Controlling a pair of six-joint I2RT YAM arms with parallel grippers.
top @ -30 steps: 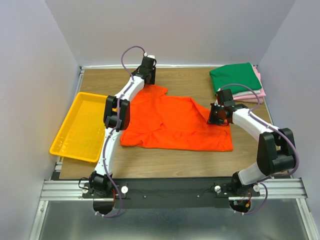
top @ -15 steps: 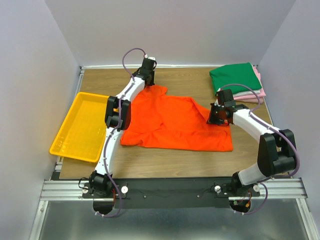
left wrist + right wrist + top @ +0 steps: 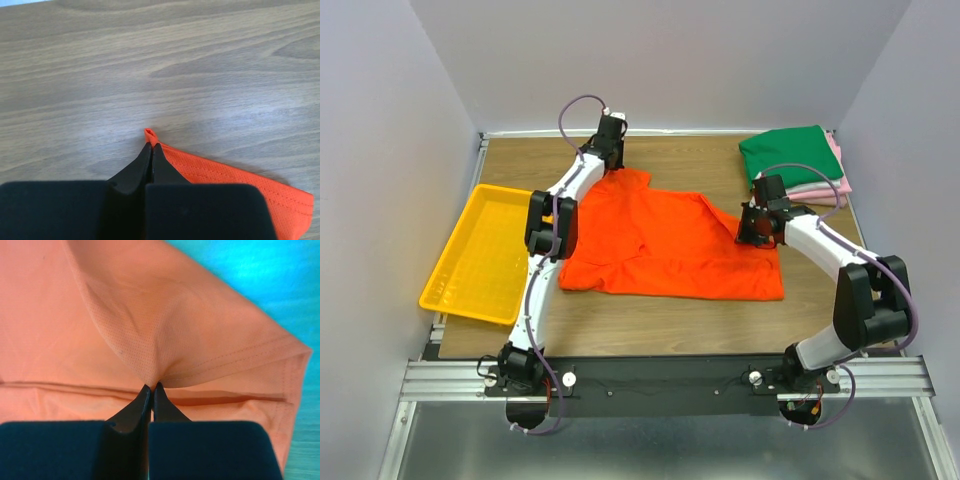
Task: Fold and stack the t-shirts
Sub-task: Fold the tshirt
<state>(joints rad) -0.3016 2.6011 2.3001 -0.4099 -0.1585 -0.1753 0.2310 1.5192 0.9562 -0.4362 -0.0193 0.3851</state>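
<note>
A bright orange t-shirt (image 3: 665,245) lies spread on the wooden table. My left gripper (image 3: 612,168) is at its far left corner, shut on the hem's tip (image 3: 150,135), which pokes out past the closed fingertips. My right gripper (image 3: 752,230) is at the shirt's right side, shut on a pinched-up fold of the orange cloth (image 3: 155,377). At the far right corner sits a stack of folded t-shirts, dark green (image 3: 788,155) on top with pink (image 3: 834,160) and white (image 3: 815,190) edges showing below.
A yellow plastic tray (image 3: 480,255) sits at the table's left edge. Grey walls enclose the table on three sides. Bare wood (image 3: 690,155) lies between the orange shirt and the back wall.
My left gripper has closed on the shirt's far corner and shifted slightly back. My right gripper stays pinched on the cloth, having moved a little toward the back.
</note>
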